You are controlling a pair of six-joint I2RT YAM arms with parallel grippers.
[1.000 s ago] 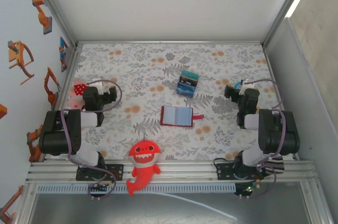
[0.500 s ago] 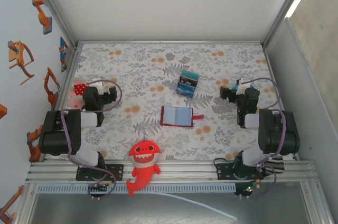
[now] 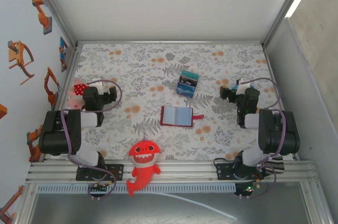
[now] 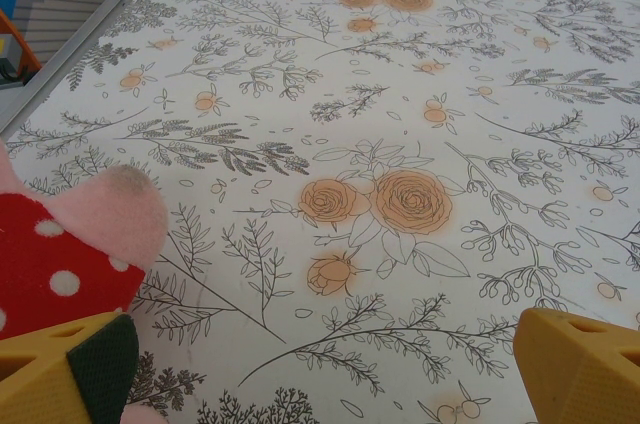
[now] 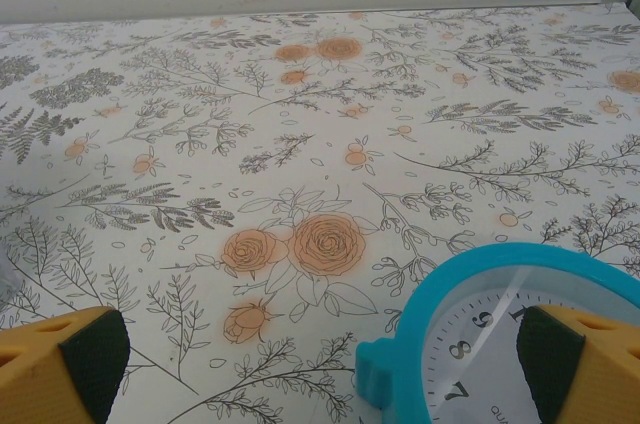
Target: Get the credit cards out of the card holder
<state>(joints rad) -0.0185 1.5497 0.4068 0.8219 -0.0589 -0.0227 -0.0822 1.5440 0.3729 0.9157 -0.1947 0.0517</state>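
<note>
The card holder (image 3: 177, 116) lies open and flat at the table's middle, dark red with bluish-grey insides and a strap tab (image 3: 198, 117) pointing right. At this size I cannot tell the credit cards from its bluish inner panels. My left gripper (image 3: 109, 95) hovers far to the holder's left, and in the left wrist view it (image 4: 320, 384) is open over bare cloth. On the holder's right, my right gripper (image 3: 227, 93) is also open. In the right wrist view it (image 5: 320, 374) has a teal clock (image 5: 470, 289) under its right finger (image 5: 580, 364).
A teal-blue-black striped block (image 3: 187, 83) stands behind the holder. A red shark plush (image 3: 143, 163) sits at the near edge. A pink and red polka-dot plush (image 4: 60, 244) lies by my left gripper's left finger (image 4: 60, 374). White walls enclose the floral tablecloth (image 3: 142, 65).
My right gripper swung a little to the left, then held still. The left arm, the card holder and the other objects have not moved.
</note>
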